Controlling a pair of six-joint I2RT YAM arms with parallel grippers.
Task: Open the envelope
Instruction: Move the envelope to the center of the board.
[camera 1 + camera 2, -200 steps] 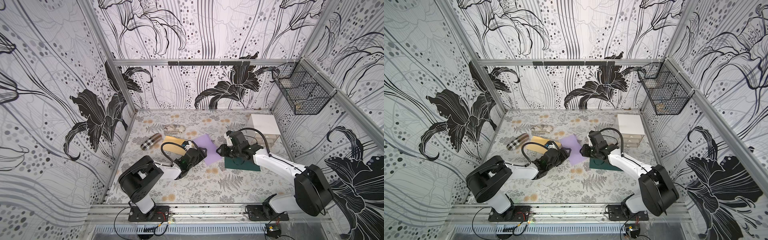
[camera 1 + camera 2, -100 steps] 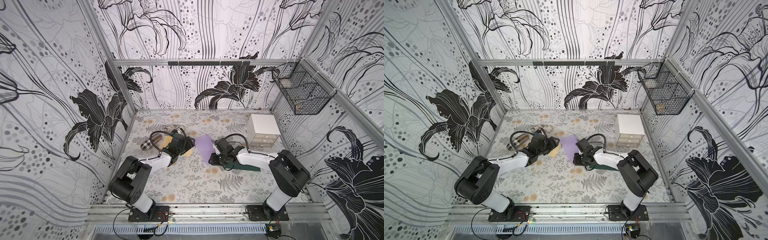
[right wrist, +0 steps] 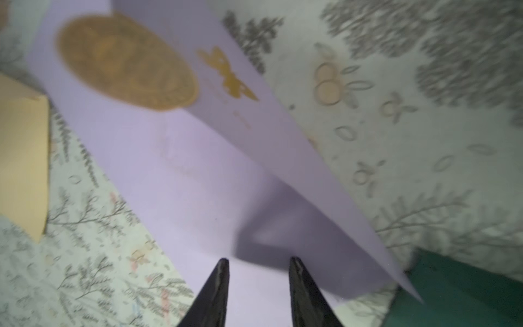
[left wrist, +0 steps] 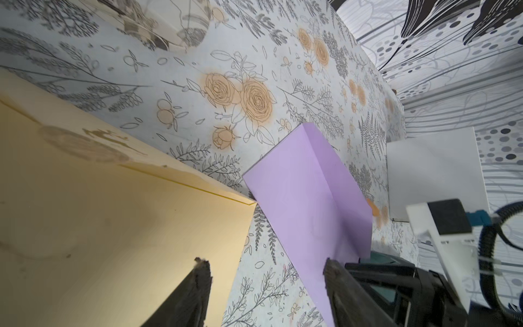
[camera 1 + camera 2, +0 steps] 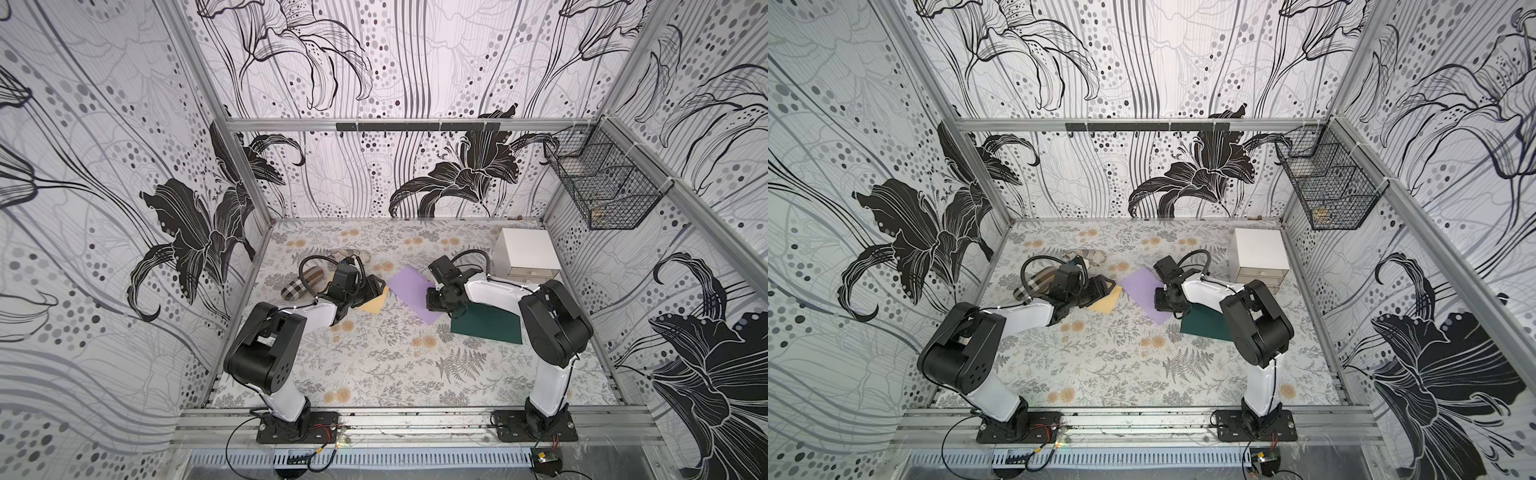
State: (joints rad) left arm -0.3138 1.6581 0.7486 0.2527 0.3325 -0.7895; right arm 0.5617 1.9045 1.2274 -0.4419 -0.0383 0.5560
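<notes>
Lilac paper envelope (image 5: 409,291), flap (image 3: 283,147) raised, round gold seal (image 3: 124,62) | left fingers (image 4: 195,291) apart | right fingers (image 3: 215,294) apart

Top cams high, facing down, wrist cams close, share lilac envelope (image 4: 305,198)

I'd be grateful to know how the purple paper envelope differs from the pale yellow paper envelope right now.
The purple paper envelope has its flap lifted off its body; the pale yellow paper envelope has a flap that lies flat. The purple one's round seal is bright gold; the yellow one's is faint and dull. Both are plain rectangles lying on the floral table, near each other.
</notes>
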